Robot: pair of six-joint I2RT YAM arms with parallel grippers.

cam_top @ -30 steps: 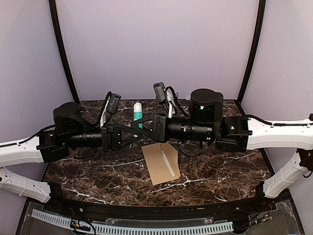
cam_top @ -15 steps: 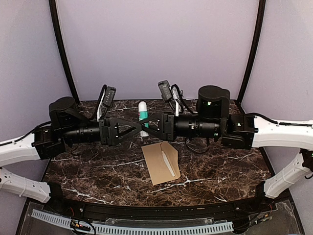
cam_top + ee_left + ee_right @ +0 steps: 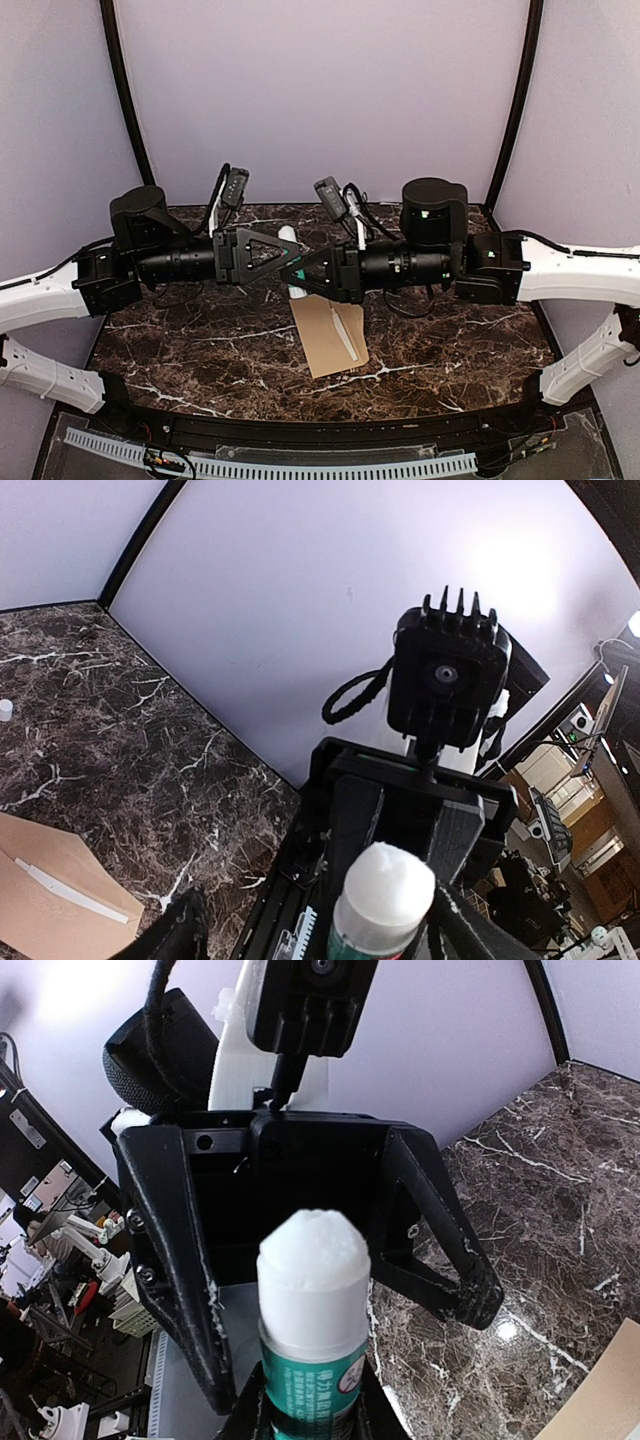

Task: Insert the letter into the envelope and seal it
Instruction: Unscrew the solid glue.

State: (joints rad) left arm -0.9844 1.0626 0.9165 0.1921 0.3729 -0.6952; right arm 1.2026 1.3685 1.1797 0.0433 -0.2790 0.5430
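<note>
- The 2 arms meet nose to nose above the table [image 3: 200,350], well clear of its dark marble top.
- The right gripper [image 3: 305,278] is closed around the body of a glue stick [image 3: 310,1260]. The stick's white cap is still on.
- The left gripper [image 3: 280,258] faces it with its fingers [image 3: 165,1250] spread wide on either side of the cap. It holds nothing.
- The envelope [image 3: 325,345] lies flat on the table below the grippers, with a thin white strip [image 3: 345,333] resting on it.
- I can see no letter in any view. It is probably inside the envelope already.
- This looks like the sealing step, with the glue still capped.
- Next, the left arm probably needs to pull the cap off, while the right holds the stick steady.
</note>
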